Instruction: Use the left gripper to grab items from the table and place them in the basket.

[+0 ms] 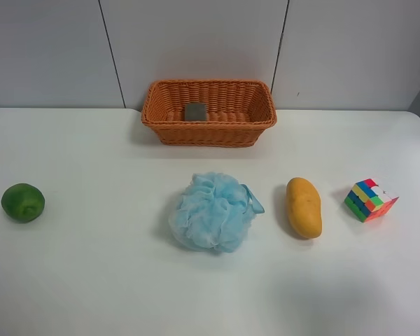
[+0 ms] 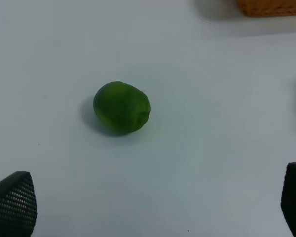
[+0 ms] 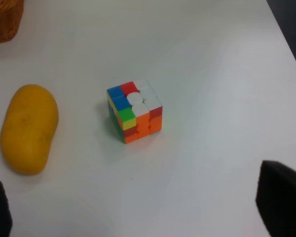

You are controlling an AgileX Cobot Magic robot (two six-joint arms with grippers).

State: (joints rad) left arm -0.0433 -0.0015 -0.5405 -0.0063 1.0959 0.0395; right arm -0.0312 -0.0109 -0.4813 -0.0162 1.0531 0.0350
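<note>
My left gripper [image 2: 153, 207] hangs spread wide and empty above the table [image 2: 227, 98], one textured fingertip [image 2: 12, 202] at each lower corner of the left wrist view. The green fruit [image 2: 122, 107] lies ahead between them, untouched, well apart from the basket [image 1: 208, 112], which holds a grey block [image 1: 195, 111]. I judge the fruit firm, smooth and apt to roll, so I would grip it across its middle. My right gripper [image 3: 138, 207], likewise spread, hovers near the puzzle cube [image 3: 134, 111].
</note>
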